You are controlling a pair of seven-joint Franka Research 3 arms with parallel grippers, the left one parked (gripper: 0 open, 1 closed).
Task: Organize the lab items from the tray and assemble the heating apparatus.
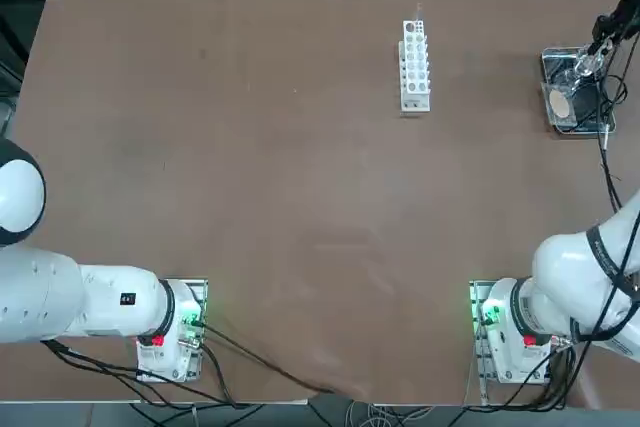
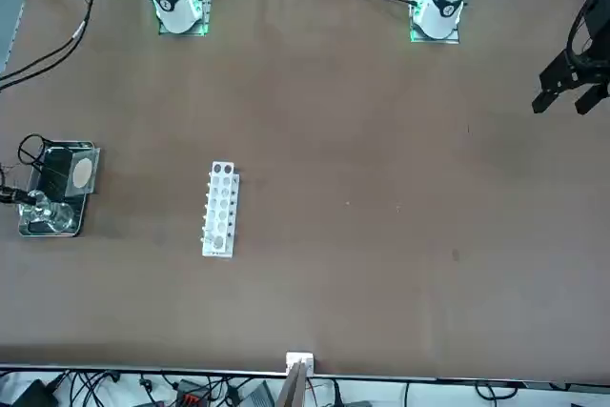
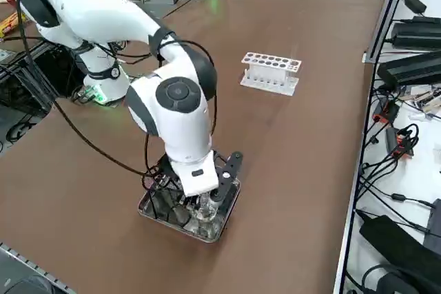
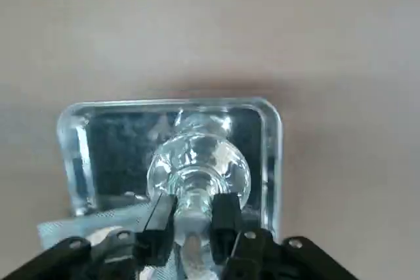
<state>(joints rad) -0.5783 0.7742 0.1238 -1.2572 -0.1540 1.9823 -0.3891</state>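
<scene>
Right hand (image 4: 194, 227) lowered into the metal tray (image 4: 73, 162), two black fingers (image 4: 159, 224) closed partway on the neck of the clear glass burner bottle (image 4: 197, 162). Bottle held upright just above the tray's dark reflective floor, round body bulging just beyond the fingertips, neck pinched between the pads. Grey mesh (image 4: 98, 224) showing as a pale strip beside the fingers, lying inside the same tray.

Seen from overhead, hand (image 1: 590, 59) reaching over the tray (image 1: 606, 129) at the far right edge of the brown table (image 1: 250, 197), bottle (image 1: 567, 69) at the tray's far end and the mesh's round tan centre (image 1: 561, 104) nearer the robot. Black wire loops of the tripod (image 2: 38, 154) visible from the front, resting in and over the mesh end of the tray; exact seating hard to tell. From the right side, white forearm bent steeply down over the tray (image 3: 148, 210), bottle (image 3: 204, 217) glinting under the wrist.

White tube rack (image 1: 415, 65) standing alone well apart from the tray, nearer mid-table towards the far edge, long side running away from the robot. Cables and black equipment (image 3: 413, 67) lining the bench beyond the table's far edge.
</scene>
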